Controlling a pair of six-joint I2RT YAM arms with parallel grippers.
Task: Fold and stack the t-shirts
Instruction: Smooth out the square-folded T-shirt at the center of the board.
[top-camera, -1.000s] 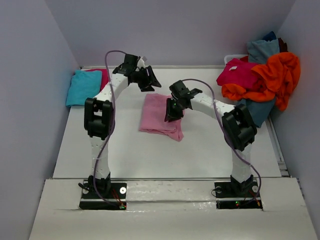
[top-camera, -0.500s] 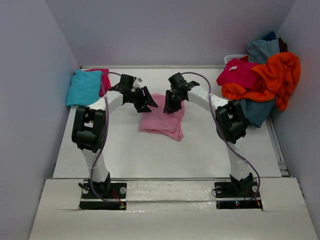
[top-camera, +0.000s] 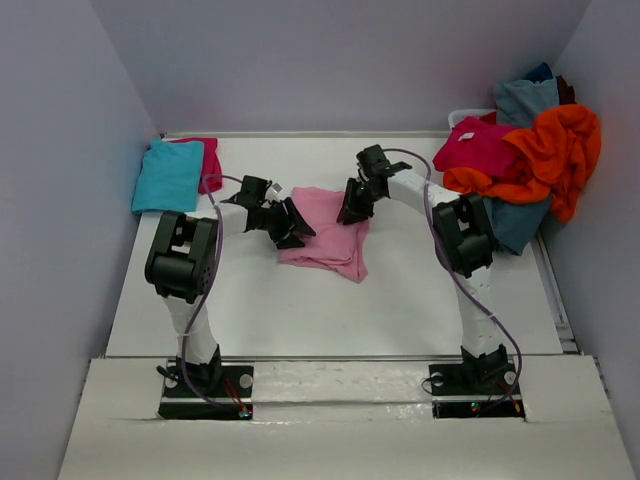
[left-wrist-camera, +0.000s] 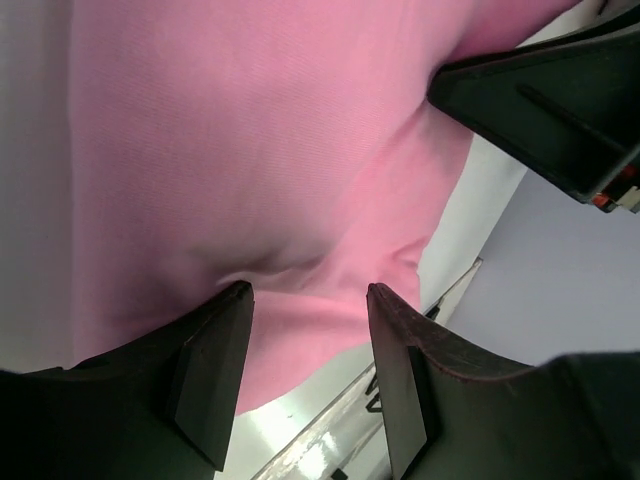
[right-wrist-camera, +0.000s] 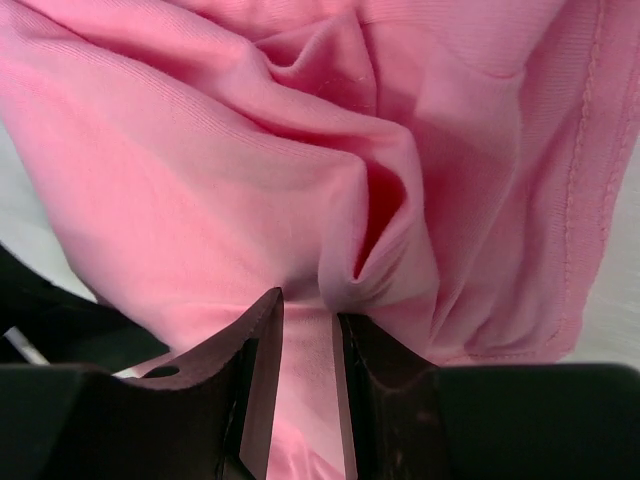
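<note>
Pink shirt fabric lies unheld under the right gripper's nearly closed jaws. The left gripper stands apart, tips against the cloth. The shirt lies mid-table. Pulling before both sides are held could drag it and spoil the fold.

I see a plain light pink t-shirt on a white table, a turquoise t-shirt and magenta t-shirt to its left, an orange t-shirt and grey-blue t-shirt to its right.
</note>
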